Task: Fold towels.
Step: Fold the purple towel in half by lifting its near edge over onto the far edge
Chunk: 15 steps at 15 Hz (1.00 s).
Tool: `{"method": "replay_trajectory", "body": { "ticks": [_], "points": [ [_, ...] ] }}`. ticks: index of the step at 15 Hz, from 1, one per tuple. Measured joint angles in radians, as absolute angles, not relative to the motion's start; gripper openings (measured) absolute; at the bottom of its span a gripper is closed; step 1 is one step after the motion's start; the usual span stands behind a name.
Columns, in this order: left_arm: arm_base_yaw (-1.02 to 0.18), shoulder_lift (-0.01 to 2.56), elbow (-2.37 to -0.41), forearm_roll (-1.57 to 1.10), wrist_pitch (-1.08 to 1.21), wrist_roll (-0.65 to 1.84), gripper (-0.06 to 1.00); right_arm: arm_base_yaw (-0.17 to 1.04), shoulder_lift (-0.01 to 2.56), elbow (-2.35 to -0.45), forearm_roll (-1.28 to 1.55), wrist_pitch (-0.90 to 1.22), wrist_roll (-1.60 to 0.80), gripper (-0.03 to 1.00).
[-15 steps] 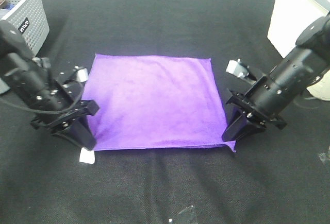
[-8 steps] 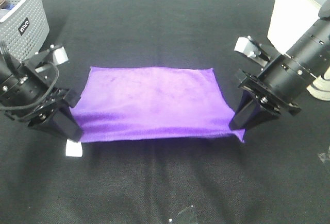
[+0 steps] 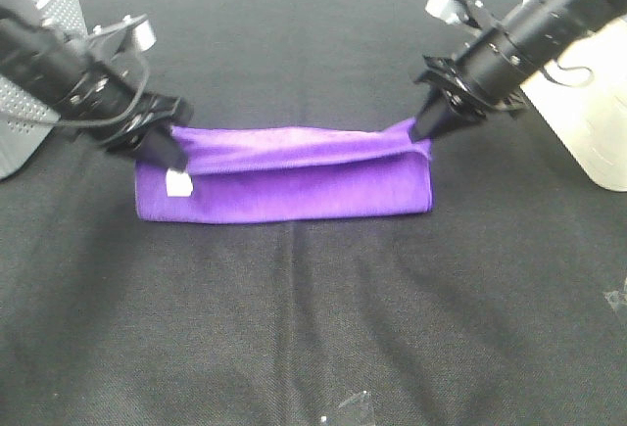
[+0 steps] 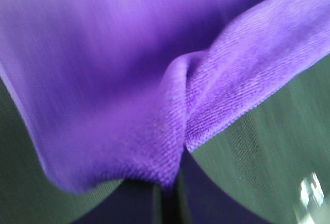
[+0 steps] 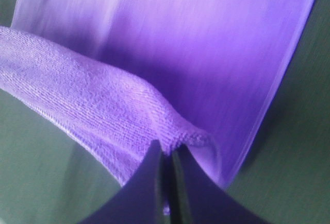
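Note:
The purple towel [image 3: 294, 183] lies on the black table, folded over on itself into a long strip. My left gripper [image 3: 167, 151] is shut on its left corner, and a small white tag [image 3: 178, 184] hangs below it. My right gripper [image 3: 423, 132] is shut on the right corner. Both corners are held a little above the lower layer. The left wrist view shows purple cloth [image 4: 170, 131] bunched in the closed left gripper [image 4: 166, 195]. The right wrist view shows cloth [image 5: 129, 116] pinched in the right gripper [image 5: 166, 157].
A grey perforated basket [image 3: 29, 64] stands at the back left. A white box [image 3: 578, 73] stands at the back right. Bits of clear tape lie near the front edge [image 3: 348, 408] and at the right edge [image 3: 617, 299].
Both grippers lifted the towel's near corners and carried them away from the front edge over the towel. The flat square has become a folded strip.

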State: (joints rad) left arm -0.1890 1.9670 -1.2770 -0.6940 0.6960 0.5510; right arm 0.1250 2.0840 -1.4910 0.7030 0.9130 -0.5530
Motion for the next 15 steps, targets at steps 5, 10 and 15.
{"method": "replay_trajectory", "body": {
  "ticks": [5,10,15],
  "points": [
    [-0.189,2.142,-1.469,-0.694,0.617,0.551,0.0,0.125,2.287,-1.783,0.694,0.904,-0.53,0.01],
    [-0.189,2.203,-1.518,-0.696,0.57,0.551,0.0,0.124,2.376,-1.88,0.667,0.898,-0.499,0.01],
    [-0.189,2.225,-1.523,-0.767,0.48,0.598,0.0,0.124,2.406,-1.887,0.663,0.855,-0.475,0.01]
  ]
}}
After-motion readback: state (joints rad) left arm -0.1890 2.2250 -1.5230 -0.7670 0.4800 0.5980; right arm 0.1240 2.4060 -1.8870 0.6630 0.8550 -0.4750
